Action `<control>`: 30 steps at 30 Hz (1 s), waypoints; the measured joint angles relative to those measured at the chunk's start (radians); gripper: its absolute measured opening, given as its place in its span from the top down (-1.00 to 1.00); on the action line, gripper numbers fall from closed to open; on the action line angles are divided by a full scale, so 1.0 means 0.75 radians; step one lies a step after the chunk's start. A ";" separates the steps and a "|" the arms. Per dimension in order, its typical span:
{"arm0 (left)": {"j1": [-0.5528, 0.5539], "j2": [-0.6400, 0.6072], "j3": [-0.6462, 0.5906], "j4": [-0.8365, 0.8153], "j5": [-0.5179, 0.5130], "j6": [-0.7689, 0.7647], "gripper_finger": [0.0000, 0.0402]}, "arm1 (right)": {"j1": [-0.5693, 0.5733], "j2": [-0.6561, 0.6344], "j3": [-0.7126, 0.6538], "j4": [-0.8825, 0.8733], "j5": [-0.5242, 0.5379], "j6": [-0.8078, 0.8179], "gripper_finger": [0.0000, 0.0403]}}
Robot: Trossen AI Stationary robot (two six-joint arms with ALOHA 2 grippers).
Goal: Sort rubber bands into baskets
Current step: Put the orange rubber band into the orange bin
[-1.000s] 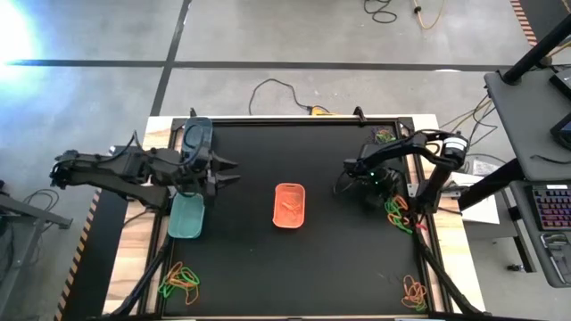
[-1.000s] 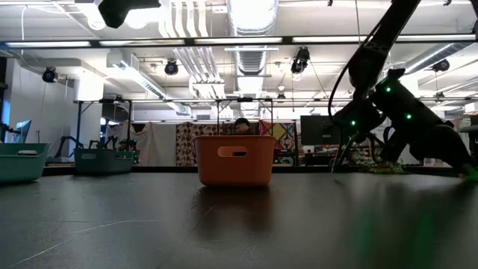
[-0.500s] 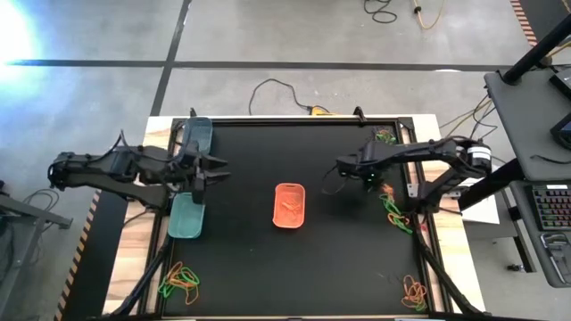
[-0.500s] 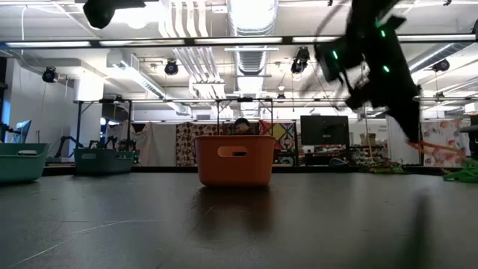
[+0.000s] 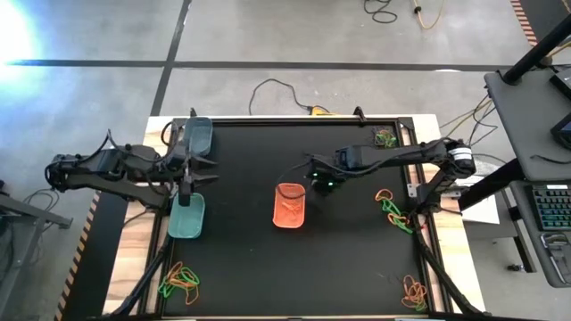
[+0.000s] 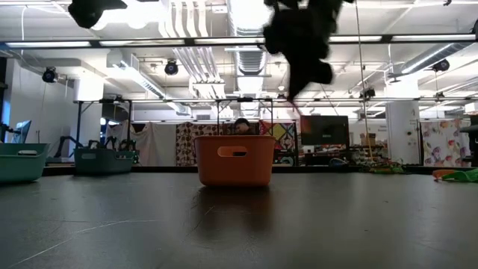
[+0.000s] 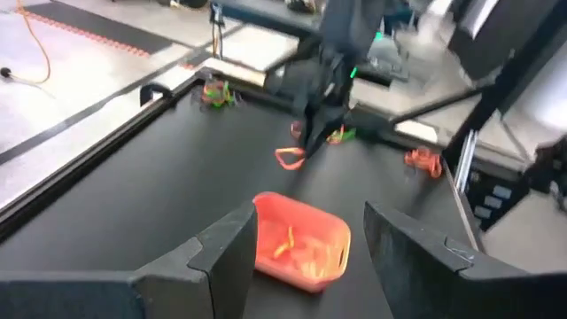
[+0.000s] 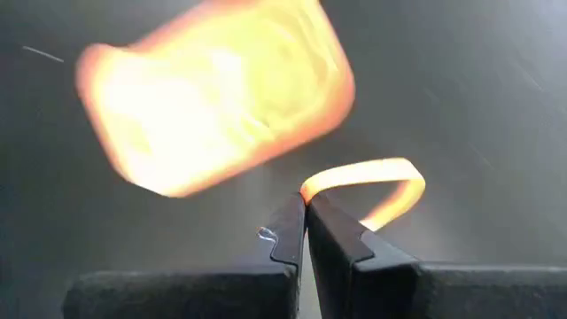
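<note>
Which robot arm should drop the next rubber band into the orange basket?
Probably the right. The right gripper is shut on an orange rubber band beside the orange basket. The left gripper holds nothing, farther away, near the two teal baskets.

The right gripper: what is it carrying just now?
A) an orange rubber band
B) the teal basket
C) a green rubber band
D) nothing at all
A: the right gripper is shut on an orange rubber band, whose loop hangs from its fingertips close by the orange basket.
</note>
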 joint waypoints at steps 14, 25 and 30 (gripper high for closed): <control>-0.001 -0.039 -0.009 -0.036 0.013 0.022 0.04 | 0.045 0.418 0.111 0.362 0.045 -0.111 0.96; 0.001 -0.095 -0.009 -0.046 -0.003 -0.006 0.04 | 0.038 0.495 0.201 0.295 0.065 -0.090 0.52; 0.001 -0.106 -0.009 -0.059 -0.003 -0.013 0.04 | 0.038 0.352 0.223 0.138 0.151 -0.089 0.23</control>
